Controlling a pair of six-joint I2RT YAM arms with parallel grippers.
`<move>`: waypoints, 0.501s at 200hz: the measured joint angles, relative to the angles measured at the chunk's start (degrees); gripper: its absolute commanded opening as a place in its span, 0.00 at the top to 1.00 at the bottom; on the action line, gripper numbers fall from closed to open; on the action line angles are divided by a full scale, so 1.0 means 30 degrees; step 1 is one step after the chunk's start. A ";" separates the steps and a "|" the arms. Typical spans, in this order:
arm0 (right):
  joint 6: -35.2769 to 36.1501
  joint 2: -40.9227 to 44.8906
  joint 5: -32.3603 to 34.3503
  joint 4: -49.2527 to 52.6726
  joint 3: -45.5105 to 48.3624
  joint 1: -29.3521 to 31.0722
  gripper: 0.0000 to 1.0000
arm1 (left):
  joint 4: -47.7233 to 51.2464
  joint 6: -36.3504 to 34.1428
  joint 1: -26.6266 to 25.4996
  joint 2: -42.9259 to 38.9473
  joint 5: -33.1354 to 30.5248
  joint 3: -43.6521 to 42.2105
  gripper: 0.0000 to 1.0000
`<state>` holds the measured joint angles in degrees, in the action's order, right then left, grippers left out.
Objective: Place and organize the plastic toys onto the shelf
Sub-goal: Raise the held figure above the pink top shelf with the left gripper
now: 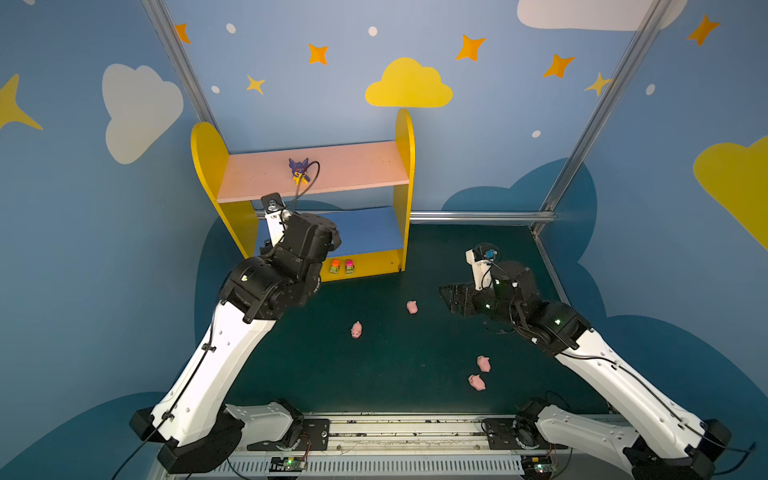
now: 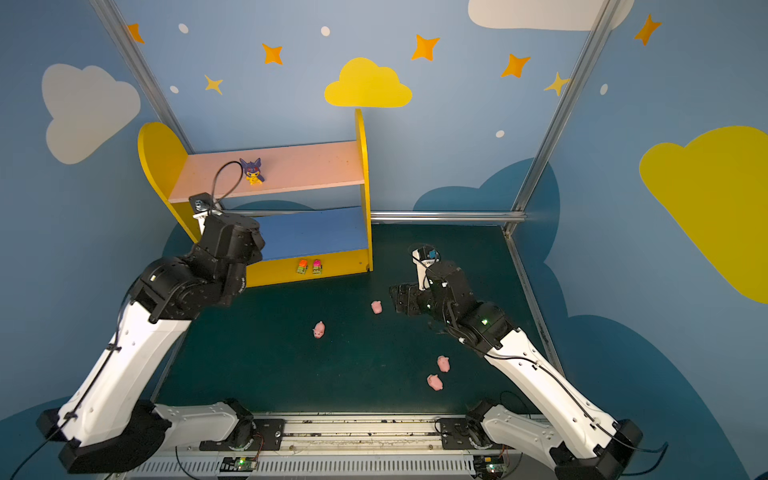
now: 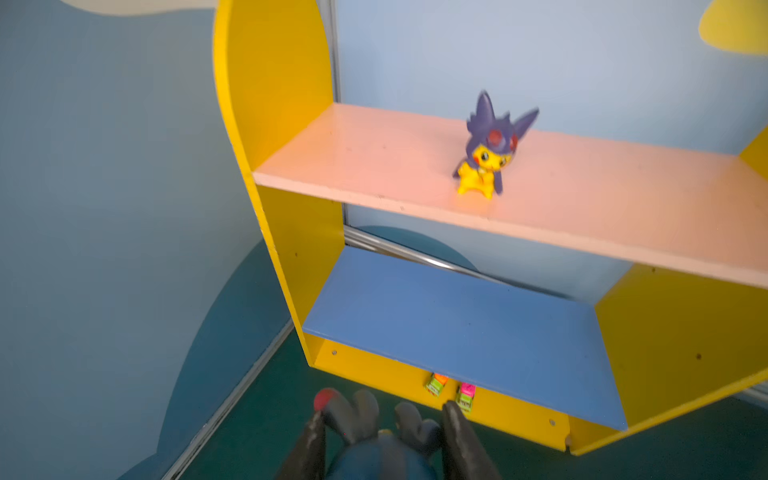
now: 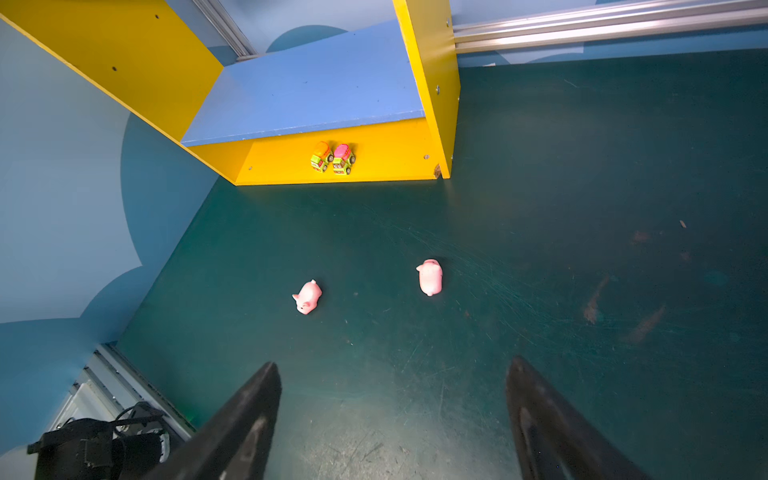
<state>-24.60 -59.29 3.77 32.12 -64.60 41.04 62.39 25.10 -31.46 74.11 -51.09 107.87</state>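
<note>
Left wrist alone shows left end effector (image 3: 384, 413) clamping a dark-hooded figurine (image 3: 374, 453); right end effector (image 4: 392, 363) gapes.

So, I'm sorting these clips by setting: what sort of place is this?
Most likely a robot test booth dressed as a nursery: blue walls painted with clouds and stars, bare aluminium posts at the corners, and a small toy shelf on a dark green tabletop.
</note>
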 measured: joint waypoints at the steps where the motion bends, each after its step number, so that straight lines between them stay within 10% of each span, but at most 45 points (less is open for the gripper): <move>1: 0.0007 0.0000 -0.0007 0.0000 -0.0007 0.0000 0.17 | 0.0000 -0.0080 0.0058 0.0015 0.0000 0.0095 0.68; 100: 0.0510 -0.0801 -0.0022 -0.0648 -0.0313 -0.0029 0.17 | -0.1515 -0.4277 0.4437 0.3934 0.2011 0.6601 0.68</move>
<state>-23.07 -61.69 3.70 30.17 -65.54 40.95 57.84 12.27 -18.15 85.91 -45.06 127.68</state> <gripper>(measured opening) 0.835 0.391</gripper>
